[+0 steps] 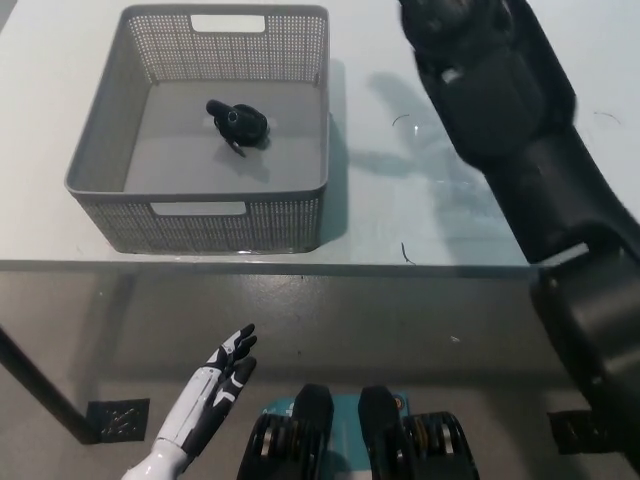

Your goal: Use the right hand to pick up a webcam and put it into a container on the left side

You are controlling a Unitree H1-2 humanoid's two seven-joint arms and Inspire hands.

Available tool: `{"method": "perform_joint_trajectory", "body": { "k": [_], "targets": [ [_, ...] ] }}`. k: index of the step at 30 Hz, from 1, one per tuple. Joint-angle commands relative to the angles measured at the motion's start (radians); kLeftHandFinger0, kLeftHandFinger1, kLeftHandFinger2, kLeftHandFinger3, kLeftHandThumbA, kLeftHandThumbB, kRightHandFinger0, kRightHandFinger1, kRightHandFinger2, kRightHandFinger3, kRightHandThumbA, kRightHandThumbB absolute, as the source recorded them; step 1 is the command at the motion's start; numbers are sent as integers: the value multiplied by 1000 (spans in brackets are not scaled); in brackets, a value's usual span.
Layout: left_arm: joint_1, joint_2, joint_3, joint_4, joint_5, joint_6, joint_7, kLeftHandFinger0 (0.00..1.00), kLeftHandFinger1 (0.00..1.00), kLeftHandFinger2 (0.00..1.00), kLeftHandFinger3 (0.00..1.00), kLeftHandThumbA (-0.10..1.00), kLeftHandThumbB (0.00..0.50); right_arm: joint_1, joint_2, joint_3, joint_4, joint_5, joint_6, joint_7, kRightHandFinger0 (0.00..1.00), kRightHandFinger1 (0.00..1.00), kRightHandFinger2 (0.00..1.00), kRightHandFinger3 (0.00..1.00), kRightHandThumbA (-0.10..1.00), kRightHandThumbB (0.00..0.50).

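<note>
While webcam sits in basket, table gleams white.

Grey perforated plastic basket, matt

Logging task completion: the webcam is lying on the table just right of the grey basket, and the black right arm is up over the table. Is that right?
Not quite. The head view shows the webcam lying inside the grey basket, on its floor, not on the table beside it. The black right arm is indeed up over the table.

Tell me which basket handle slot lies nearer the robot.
The slot in the grey basket's front wall; the other slot sits in the far wall.
</note>
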Motion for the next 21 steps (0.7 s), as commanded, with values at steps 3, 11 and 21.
{"method": "perform_joint_trajectory", "body": {
  "k": [3, 11, 21],
  "targets": [
    [-7, 25, 3, -49, 11, -1, -15, 1000, 1000, 1000, 1000, 1000, 21, 325, -154, -105, -839, 104, 128, 132, 1000, 1000, 1000, 1000, 1000, 330],
    [-20, 18, 30, -11, -30, -38, 0, 1000, 1000, 1000, 1000, 1000, 43, 818, -99, -108, -1079, 213, -45, 57, 1000, 1000, 1000, 1000, 1000, 290],
    [-33, 10, 45, 60, -57, -94, 9, 1000, 1000, 1000, 1000, 1000, 70, 1169, 0, -52, -776, 203, -334, -29, 1000, 1000, 1000, 1000, 1000, 271]
  ]
}}
